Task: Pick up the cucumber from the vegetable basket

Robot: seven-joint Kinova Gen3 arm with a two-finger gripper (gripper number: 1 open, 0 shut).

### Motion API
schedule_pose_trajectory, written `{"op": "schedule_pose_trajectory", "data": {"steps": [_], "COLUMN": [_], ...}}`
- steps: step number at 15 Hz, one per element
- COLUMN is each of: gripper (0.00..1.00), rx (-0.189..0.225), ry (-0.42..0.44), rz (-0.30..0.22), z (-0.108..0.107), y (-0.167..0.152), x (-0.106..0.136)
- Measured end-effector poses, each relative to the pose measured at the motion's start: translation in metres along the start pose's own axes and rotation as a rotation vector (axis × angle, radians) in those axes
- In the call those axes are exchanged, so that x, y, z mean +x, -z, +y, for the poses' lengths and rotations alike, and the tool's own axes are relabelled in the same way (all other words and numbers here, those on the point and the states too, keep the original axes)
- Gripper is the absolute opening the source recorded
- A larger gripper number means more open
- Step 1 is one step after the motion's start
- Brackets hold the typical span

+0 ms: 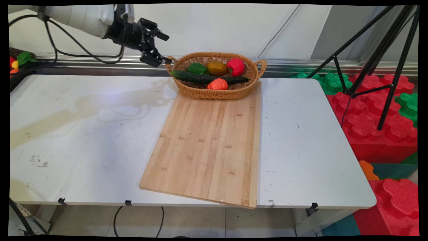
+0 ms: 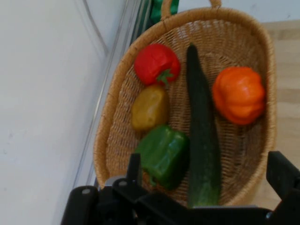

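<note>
Gripper (image 1: 159, 47) upper left of frame, jaws wide and empty, beside wicker basket (image 1: 254, 72) left handle, nearest cucumber (image 1: 200, 78) and green pepper (image 2: 164, 154).

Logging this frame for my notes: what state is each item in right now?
end effector: open, empty, raised beside the basket's left handle
basket: upright on the cutting board's far end, holding five vegetables
cucumber: lying lengthwise in the basket
green pepper: in the basket
potato: in the basket
tomato: in the basket
orange pumpkin: in the basket
cutting board: flat on the table, near corner overhanging
</note>
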Motion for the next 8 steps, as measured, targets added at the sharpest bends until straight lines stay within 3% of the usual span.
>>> {"op": "schedule_pose_trajectory", "data": {"steps": [5,8], "gripper": [1.0,1.0], "rx": [0.02,0.006], "ry": [-0.038,-0.054], "rz": [-0.04,-0.07], "z": [-0.008,-0.009], "y": [-0.029,-0.047], "x": [-0.003,-0.008]}}
